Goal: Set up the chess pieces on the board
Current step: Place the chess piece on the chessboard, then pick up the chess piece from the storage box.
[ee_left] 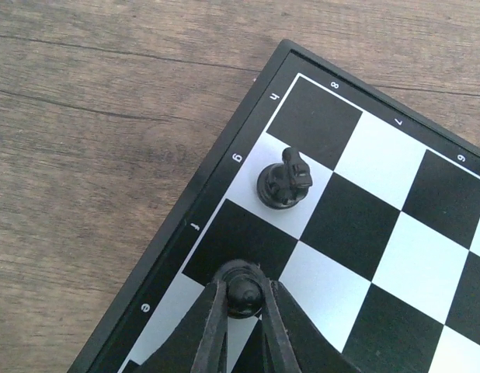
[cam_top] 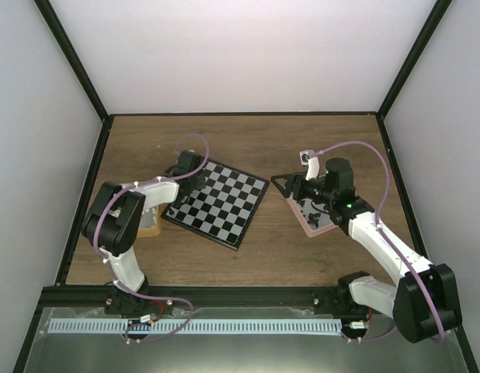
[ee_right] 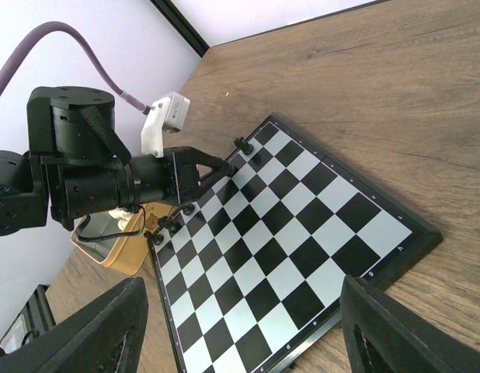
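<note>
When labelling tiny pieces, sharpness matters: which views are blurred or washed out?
Left wrist: black knight and board crisp, left gripper holding a dark piece slightly soft. Right wrist: board sharp, right gripper fingers blurred. Top external: too coarse for small detail, back wall washed out.

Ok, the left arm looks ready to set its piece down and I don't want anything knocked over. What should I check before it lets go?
1. Left gripper shut on the black piece: ok.
2. Held piece centred over one square of the board: cannot tell, its base is hidden.
3. Held piece apart from the black knight: ok.
4. Knight upright within its pale square: ok.
5. Right gripper open and away from that corner of the board: ok.
</note>
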You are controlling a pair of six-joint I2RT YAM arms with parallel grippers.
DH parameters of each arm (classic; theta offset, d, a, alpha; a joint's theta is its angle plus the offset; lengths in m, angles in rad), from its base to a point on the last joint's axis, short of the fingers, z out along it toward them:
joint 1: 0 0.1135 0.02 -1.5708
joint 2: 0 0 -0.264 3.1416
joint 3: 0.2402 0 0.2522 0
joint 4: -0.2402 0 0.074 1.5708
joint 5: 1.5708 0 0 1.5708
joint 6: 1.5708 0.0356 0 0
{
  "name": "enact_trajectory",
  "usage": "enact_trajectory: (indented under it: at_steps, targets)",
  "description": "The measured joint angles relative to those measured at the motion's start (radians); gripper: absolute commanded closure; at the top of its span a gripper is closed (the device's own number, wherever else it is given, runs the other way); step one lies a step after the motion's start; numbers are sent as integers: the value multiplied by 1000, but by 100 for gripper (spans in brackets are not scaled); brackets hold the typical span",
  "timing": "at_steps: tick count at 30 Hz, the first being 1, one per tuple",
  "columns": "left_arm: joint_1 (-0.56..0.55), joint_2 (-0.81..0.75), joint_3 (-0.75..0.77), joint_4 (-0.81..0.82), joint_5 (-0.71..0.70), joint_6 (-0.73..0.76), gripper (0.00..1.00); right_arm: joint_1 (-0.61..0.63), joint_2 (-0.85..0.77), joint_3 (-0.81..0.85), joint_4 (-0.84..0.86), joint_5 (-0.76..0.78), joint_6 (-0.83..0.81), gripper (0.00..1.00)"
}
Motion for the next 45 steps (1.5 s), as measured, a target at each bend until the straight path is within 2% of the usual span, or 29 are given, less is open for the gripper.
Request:
enact_trajectory:
  at_steps: [12,16,23,27,36,42,45]
  targets:
    - [0,37,32,8,-8,12,85,0,0,0,-3,0,1,31]
    - [0,37,32,4,-8,16,78,0,0,0,-4,0,1,31]
    - [0,-3,27,-40,10,-3,60,0,-4,0,-6,33,12,31]
    - [0,-99,13,-63,35,-19,58,0,-24,1,-25,136,36,31]
    - [0,-352,-17,-76,85,-23,53,-35,39,41,-228,553,138,35]
    - [0,-524,-45,-43,135,-3,49,-75,130,42,-338,707,188,45]
    - [0,-576,-48,-29,155,6,48,-80,180,42,-383,767,213,46]
